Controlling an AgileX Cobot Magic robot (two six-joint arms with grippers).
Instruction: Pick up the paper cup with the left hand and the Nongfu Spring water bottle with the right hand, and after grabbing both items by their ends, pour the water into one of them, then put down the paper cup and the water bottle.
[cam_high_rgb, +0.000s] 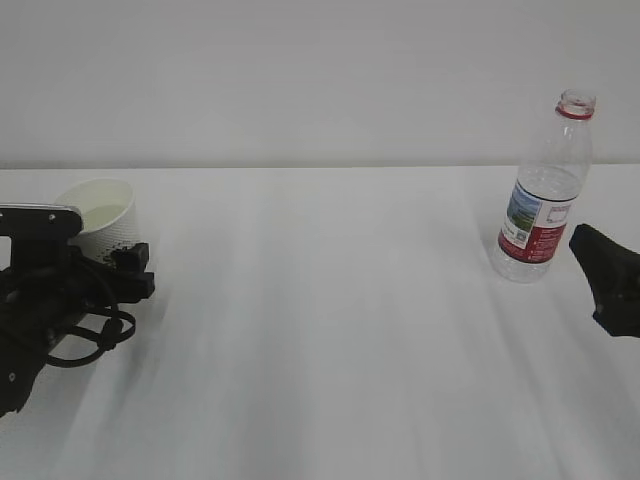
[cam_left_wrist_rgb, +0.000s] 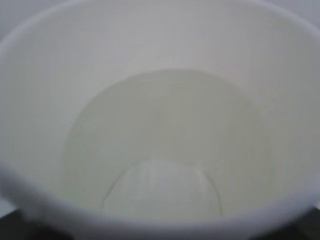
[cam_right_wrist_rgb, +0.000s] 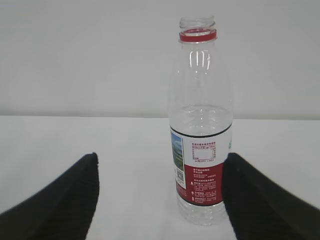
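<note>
The Nongfu Spring water bottle (cam_high_rgb: 545, 190) stands upright on the white table (cam_high_rgb: 320, 330), long axis vertical, uncapped mouth up, near the table's far edge. To its left lies a broad bare stretch of tabletop. Far across it, the paper cup (cam_high_rgb: 100, 218) tilts, mouth toward the left gripper (cam_high_rgb: 100, 275), whose jaws are open. The right gripper (cam_right_wrist_rgb: 160, 200), jaws spread, sits just beside the bottle, apart from it.

White table (cam_high_rgb: 330, 330) meets plain pale wall (cam_high_rgb: 300, 80); soft even light.
</note>
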